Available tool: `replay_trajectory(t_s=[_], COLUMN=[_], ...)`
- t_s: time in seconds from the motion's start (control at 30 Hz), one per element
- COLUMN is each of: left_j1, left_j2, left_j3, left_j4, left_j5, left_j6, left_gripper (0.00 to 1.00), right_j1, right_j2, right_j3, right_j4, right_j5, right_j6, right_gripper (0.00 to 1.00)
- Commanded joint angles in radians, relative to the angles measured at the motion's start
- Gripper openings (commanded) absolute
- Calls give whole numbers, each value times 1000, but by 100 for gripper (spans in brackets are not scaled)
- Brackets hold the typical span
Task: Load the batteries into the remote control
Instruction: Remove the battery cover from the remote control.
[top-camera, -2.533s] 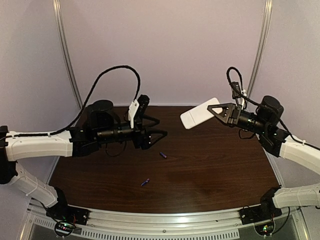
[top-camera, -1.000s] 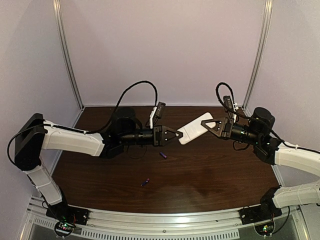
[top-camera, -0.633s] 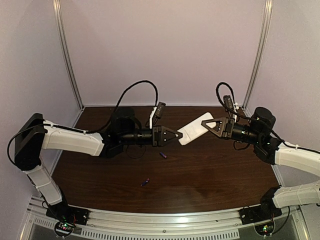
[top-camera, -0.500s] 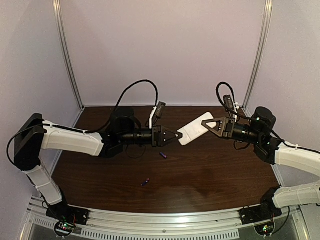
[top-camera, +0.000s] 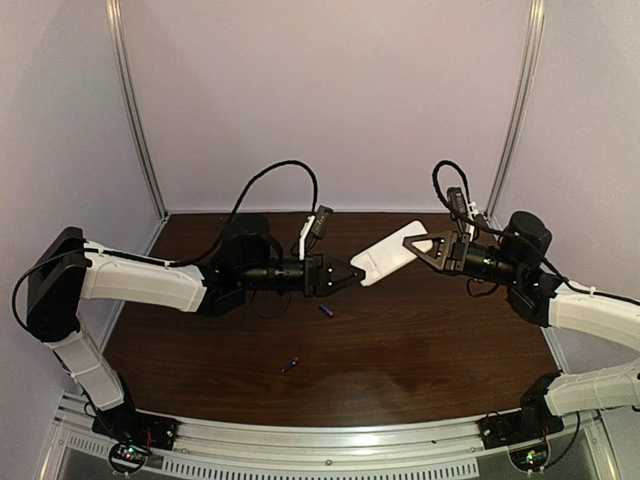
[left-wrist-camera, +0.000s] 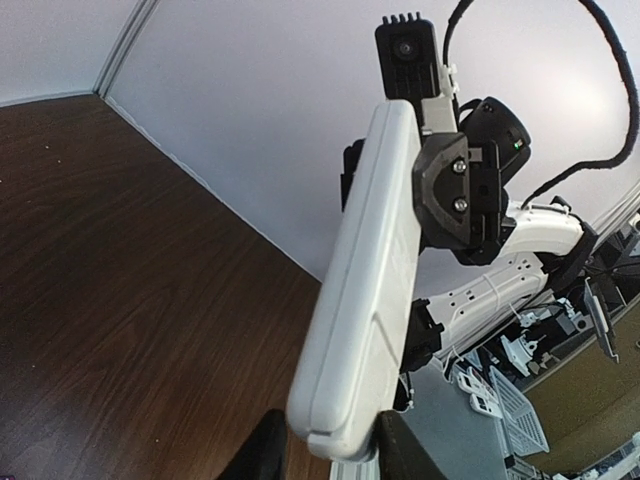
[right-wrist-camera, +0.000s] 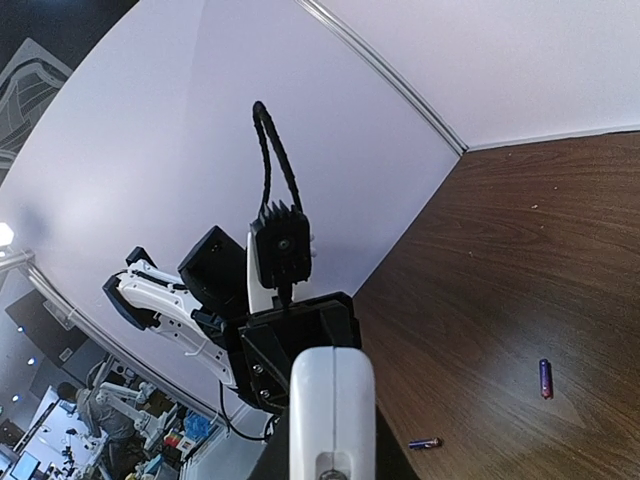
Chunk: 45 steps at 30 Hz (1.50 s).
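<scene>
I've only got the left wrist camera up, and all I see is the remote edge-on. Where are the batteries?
Observer: The batteries both lie loose on the table, outside your frame.
Operator: Which one is closer to my left gripper?
Observer: In the top view, the one just on the near side of the left gripper. The other lies further toward the arm bases.
Operator: Does the right wrist camera catch them?
Observer: Yes, both show there on bare wood, to the right of the remote control.
</scene>
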Motion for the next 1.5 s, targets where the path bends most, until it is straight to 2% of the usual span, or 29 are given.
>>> replay_trajectory(t_s=[0.0,0.5,0.67,1.0,1.27,1.33,1.4,1.47], left_j1=[-3,13,13,12,54,88,118,127], left_j2=[-11,-25,-26,-54,-115,-148,-188,-228], left_j3=[10,-21,-28,-70,-130,-168,-174,-138], left_j4=[-17,-26,4,167,195,133,-46,-284], left_j5=[-26,-34,-15,83,65,18,-62,-219], left_j6=[10,-1,-2,-17,-54,-58,-1,106], left_gripper=[27,11,0,0,0,0,0,0], right_j1=[-3,-13,-17,-70,-105,-114,-121,-127], right_j2=[-6,-31,-30,-36,-36,-40,-45,-49], right_j3=[18,61,59,56,44,44,38,29], right_j4=[37,-62,-69,-143,-188,-213,-221,-221], right_j5=[12,23,23,48,47,47,39,34], right_j6=[6,-60,-64,-92,-116,-131,-134,-132], right_gripper=[0,0,0,0,0,0,0,0])
